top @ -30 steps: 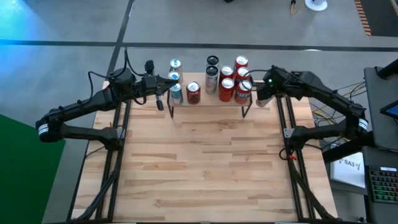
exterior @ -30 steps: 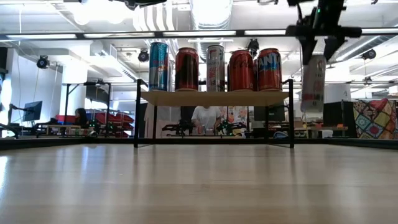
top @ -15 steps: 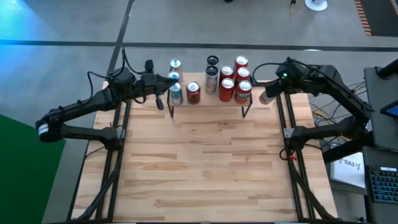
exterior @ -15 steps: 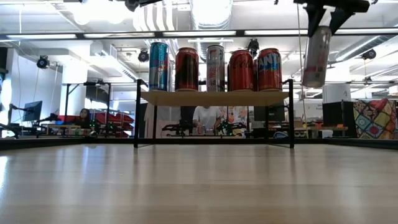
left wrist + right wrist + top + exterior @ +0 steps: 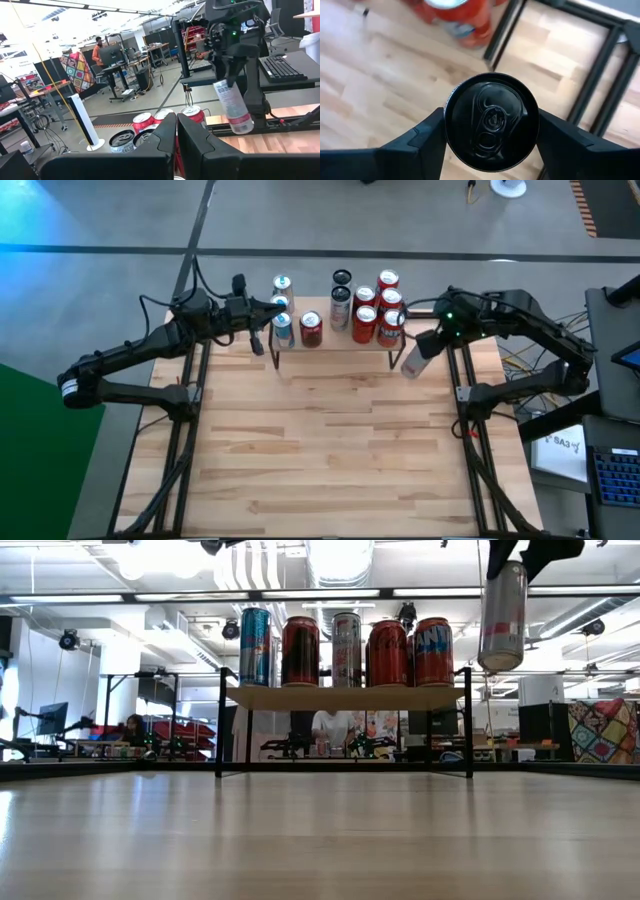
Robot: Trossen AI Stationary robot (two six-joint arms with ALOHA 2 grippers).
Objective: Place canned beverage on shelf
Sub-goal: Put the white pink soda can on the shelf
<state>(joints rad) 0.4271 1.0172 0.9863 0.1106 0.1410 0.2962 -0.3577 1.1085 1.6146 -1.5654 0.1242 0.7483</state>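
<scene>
Eleven cans stand on the shelf (image 5: 335, 340); right end effector (image 5: 428, 343) clamps one silver can (image 5: 414, 358); left end effector (image 5: 262, 315) closed.

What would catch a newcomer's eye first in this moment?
The silver can hanging in mid-air, shut in the right gripper just off the shelf's right end. Next, the row of cans already crowding the shelf top. The left gripper waits, shut, at the shelf's left end.

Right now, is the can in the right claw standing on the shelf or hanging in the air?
In the air. The right claw holds the silver can beside the shelf, its bottom touching nothing.
</scene>
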